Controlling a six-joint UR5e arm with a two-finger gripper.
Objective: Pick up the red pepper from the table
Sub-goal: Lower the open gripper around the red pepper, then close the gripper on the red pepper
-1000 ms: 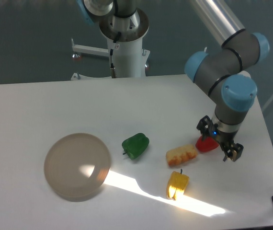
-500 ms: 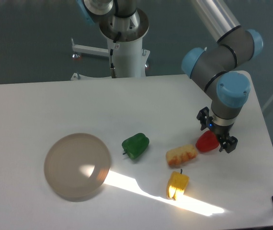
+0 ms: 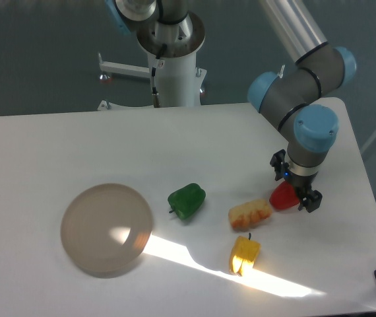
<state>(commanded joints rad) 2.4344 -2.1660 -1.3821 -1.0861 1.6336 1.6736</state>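
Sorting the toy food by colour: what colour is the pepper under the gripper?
Bright red pepper, below the gripper, clearest in the fixed camera view.

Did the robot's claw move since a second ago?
Yes. The gripper slid left and up in the picture, open over the red pepper, nearer the orange-yellow toy.

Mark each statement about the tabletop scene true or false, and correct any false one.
1. The gripper is over the red pepper. True.
2. The green pepper lies on the grey disc. False: it lies on the table, beside the disc.
3. The yellow pepper lies nearer the camera than the yellow-orange piece. True.
4. The red pepper is left of the green pepper. False: it is to the right.
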